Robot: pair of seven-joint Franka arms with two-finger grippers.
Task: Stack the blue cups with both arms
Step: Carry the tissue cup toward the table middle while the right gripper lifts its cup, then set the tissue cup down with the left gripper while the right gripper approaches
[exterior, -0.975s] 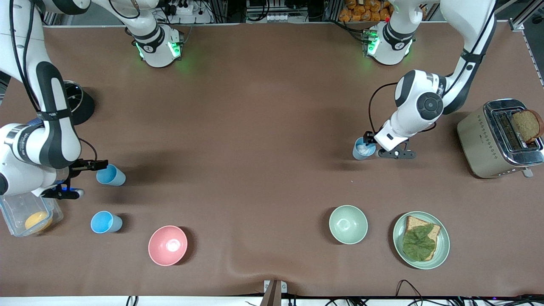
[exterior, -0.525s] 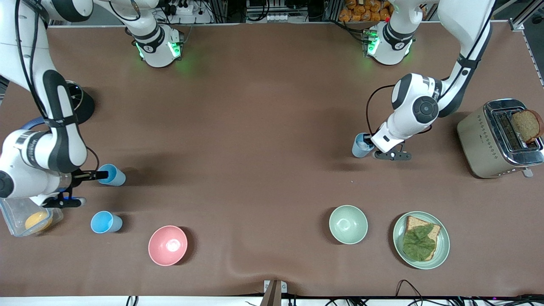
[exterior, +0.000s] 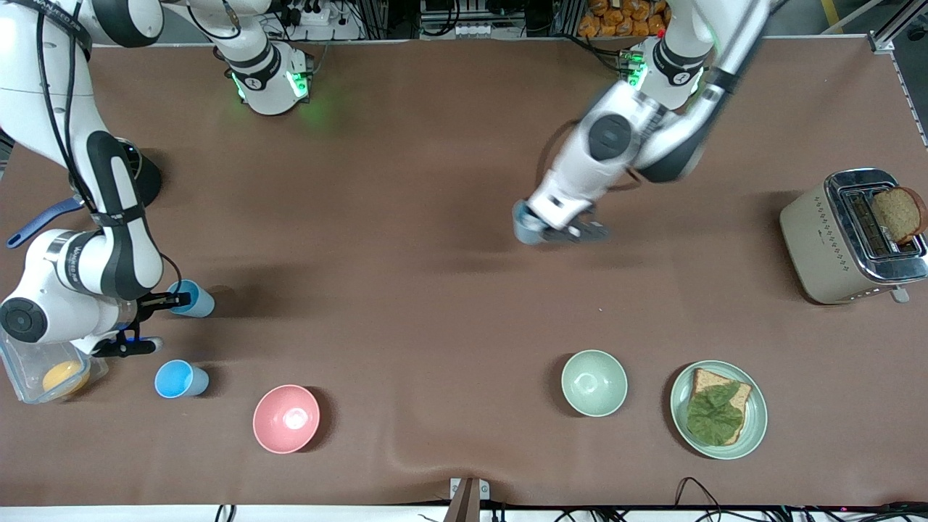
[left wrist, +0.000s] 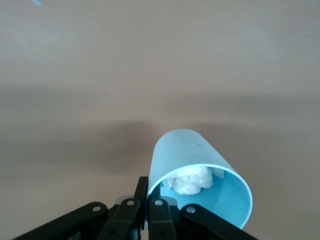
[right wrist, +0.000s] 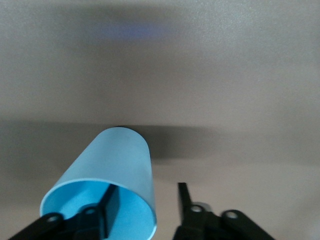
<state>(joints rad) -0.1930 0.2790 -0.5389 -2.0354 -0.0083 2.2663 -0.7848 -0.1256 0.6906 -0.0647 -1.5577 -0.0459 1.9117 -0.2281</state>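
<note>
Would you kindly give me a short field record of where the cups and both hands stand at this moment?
left hand: shut on the rim of the pale grey-blue plastic cup, over the middle of the table
cup contents: white crumpled wad
right hand: open, one finger inside the bright sky-blue plastic cup, one outside
that cup: on the table, toward the right arm's end
second sky-blue cup: standing free, nearer the front camera
stacked: not yet
</note>
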